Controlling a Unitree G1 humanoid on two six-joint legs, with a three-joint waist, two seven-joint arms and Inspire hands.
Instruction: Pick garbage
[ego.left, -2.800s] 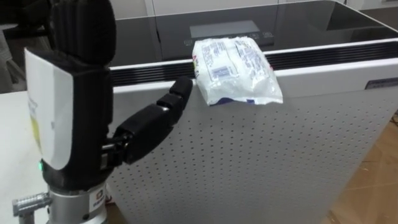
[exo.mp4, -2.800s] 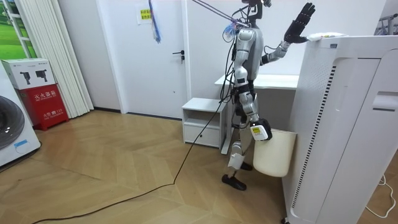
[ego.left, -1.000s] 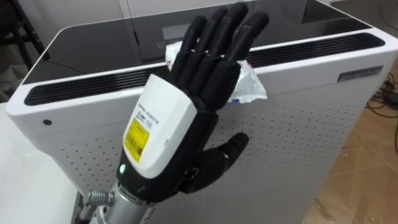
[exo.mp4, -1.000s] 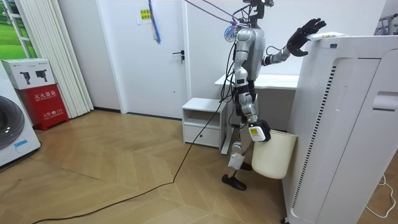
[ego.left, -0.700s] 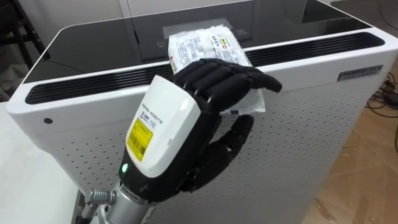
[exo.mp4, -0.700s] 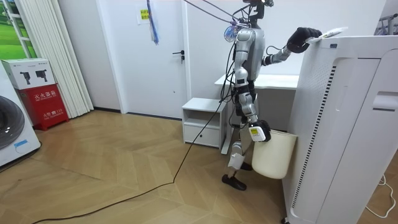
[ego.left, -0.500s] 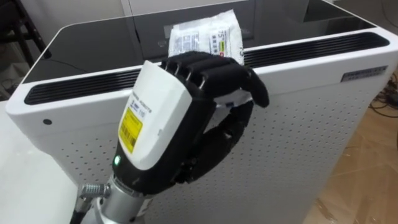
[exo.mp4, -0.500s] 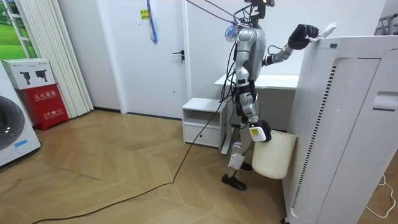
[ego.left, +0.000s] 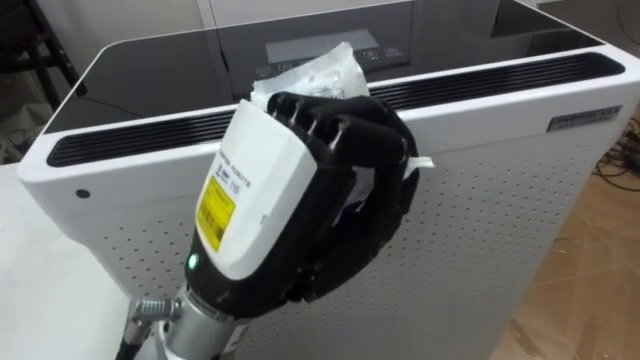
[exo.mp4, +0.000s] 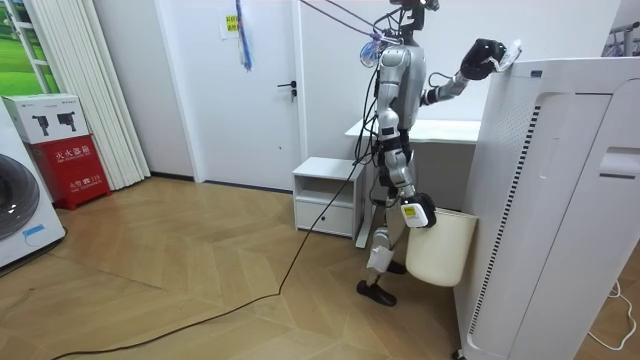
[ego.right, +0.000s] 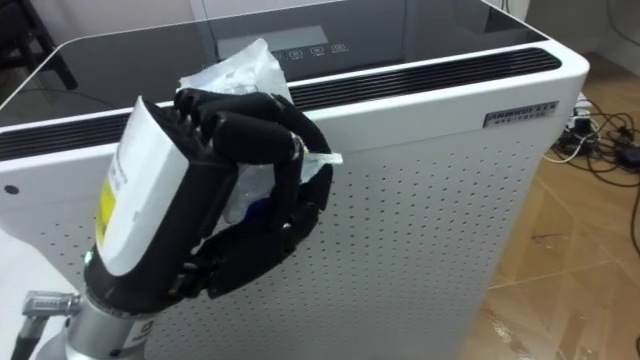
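I'm seeing the left hand (ego.left: 300, 190) gripping the white plastic packet (ego.left: 318, 70), fingers curling over it from above and thumb tucking under, right at the front top edge of the white air purifier (ego.left: 500, 170). The packet is crumpling in the fist, its free end sticking out at 12 o'clock past the knuckles, over the dark vent slot (ego.left: 120, 140), and a corner is poking out at 3 o'clock. In the room view the right hand (exo.mp4: 412, 212) is hanging low at the robot's side against the beige waste bin (exo.mp4: 440, 250), which is sitting at about 6 o'clock from the raised fist; whether that hand is holding the bin I can't tell. I'm judging the purifier's edge and the white desk (exo.mp4: 445, 128) as the things to clear on the way down
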